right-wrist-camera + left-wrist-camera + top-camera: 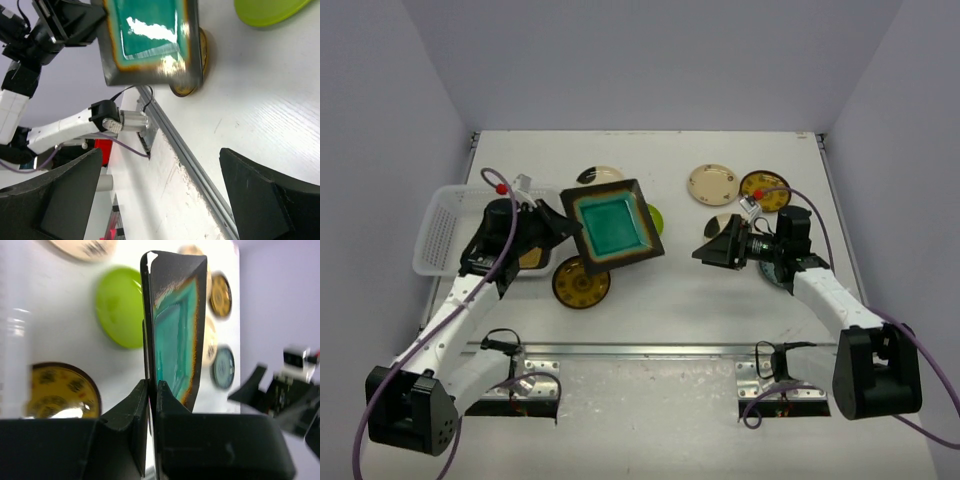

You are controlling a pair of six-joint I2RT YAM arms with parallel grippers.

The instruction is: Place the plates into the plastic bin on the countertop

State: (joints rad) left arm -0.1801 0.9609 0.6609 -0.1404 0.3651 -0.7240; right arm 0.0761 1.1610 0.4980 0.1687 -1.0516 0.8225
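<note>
Holding: left claw (152, 390) clamped tight on one edge of the teal square plate (612, 224), which hangs tilted above the countertop (700, 300), just right of the plastic bin (440, 235). Right claw (160, 192) spread wide, empty, well apart. Yellow-brown plate (581, 282) lies partly beneath.

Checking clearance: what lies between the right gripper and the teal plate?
Top view: only bare countertop separates the right gripper from the teal plate; a green plate peeks out alongside.
</note>
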